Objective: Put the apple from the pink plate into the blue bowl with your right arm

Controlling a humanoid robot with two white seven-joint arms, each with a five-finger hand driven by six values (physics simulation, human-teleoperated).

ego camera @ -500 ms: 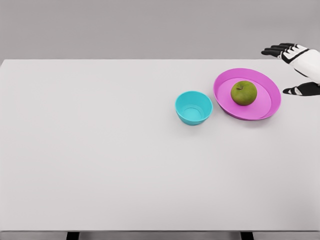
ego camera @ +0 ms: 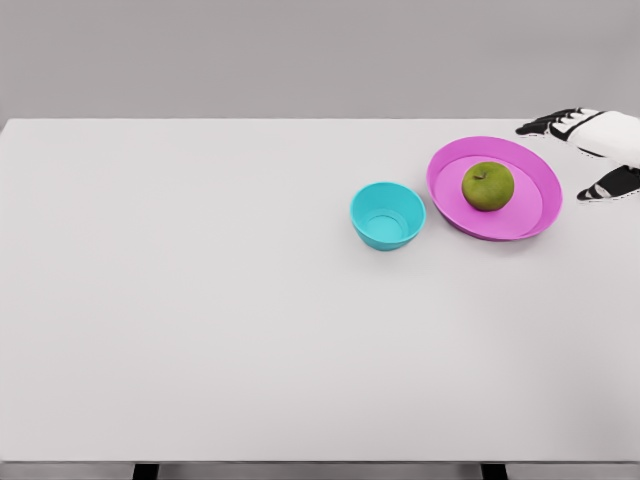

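Change noted: against the frame half a second back, the right robot hand [ego camera: 590,150] sits lower and its fingers [ego camera: 545,124] point more flatly toward the plate [ego camera: 452,163]. The thumb [ego camera: 603,187] has come down less than the fingers, so the span between thumb and fingers is narrower. Judgement: this is an approach to the grasp, not yet a grasp; no transfer has begun.

Pose: the hand enters from the right edge, just beside the plate's right rim, palm facing left. Fingers are spread and hold nothing; no contact with plate or apple is evident.

The apple [ego camera: 488,186] rests on the plate, stem up. The bowl [ego camera: 387,215] stands just left of the plate on the table [ego camera: 200,300], empty. The left arm does not show.
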